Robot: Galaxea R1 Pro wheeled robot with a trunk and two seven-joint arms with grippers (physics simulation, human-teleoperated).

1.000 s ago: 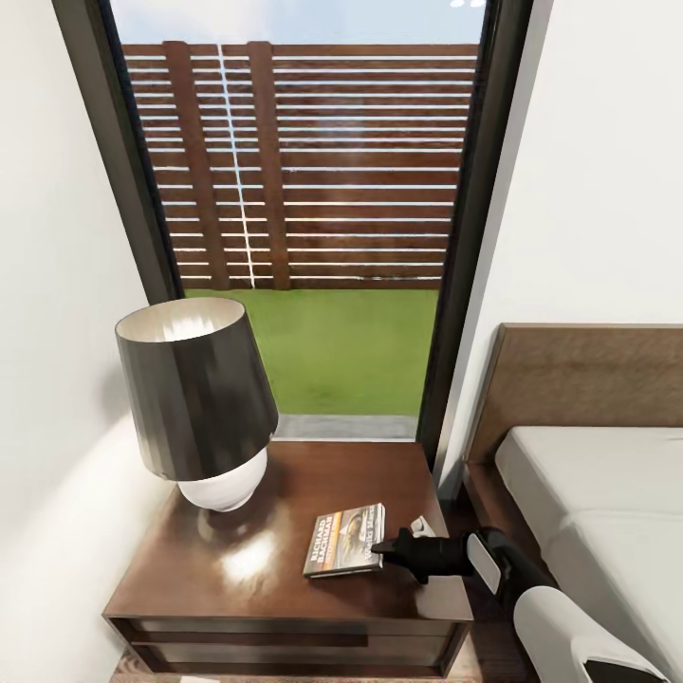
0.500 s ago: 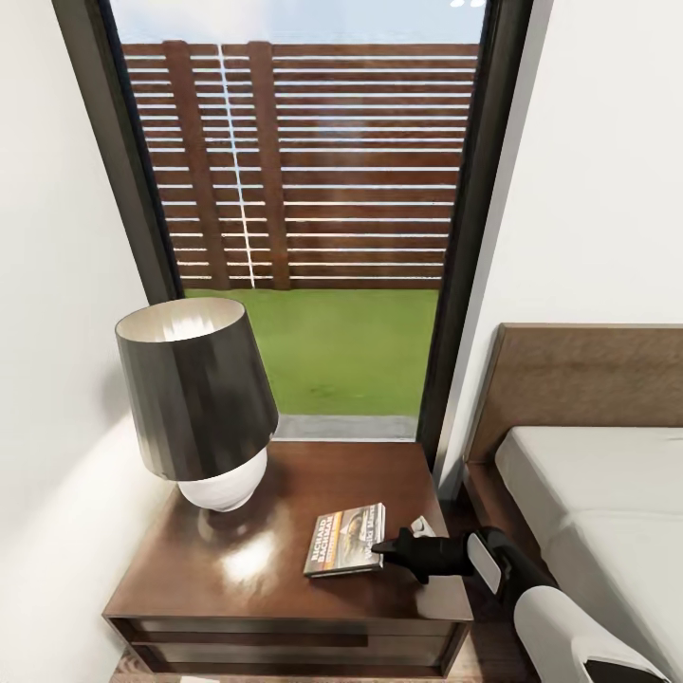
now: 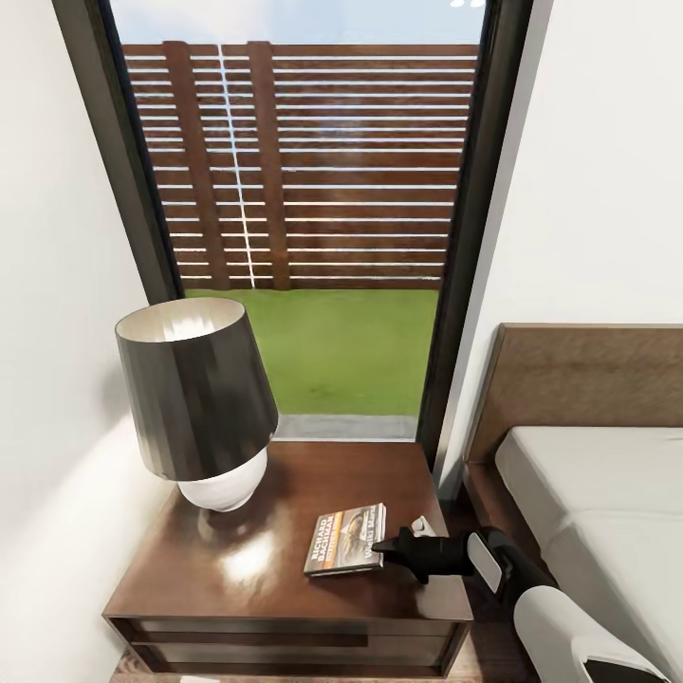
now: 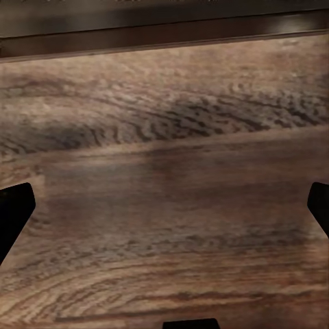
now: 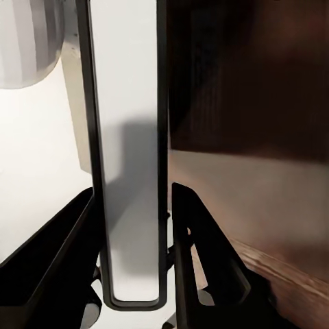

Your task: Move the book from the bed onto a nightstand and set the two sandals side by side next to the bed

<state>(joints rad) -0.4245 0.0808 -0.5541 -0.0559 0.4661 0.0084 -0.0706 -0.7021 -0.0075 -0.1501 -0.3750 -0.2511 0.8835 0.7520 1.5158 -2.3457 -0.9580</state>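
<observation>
The book [image 3: 345, 540] lies flat near the nightstand [image 3: 237, 569] front right edge, right gripper [image 3: 381, 547] jaws clenched on its side, lamp [image 3: 196, 403] well apart

Bed [image 3: 588, 493] cropped at right edge.

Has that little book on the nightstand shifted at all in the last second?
No. The book lies at the same spot on the nightstand, equally far from the lamp, with the right gripper at its edge.
</observation>
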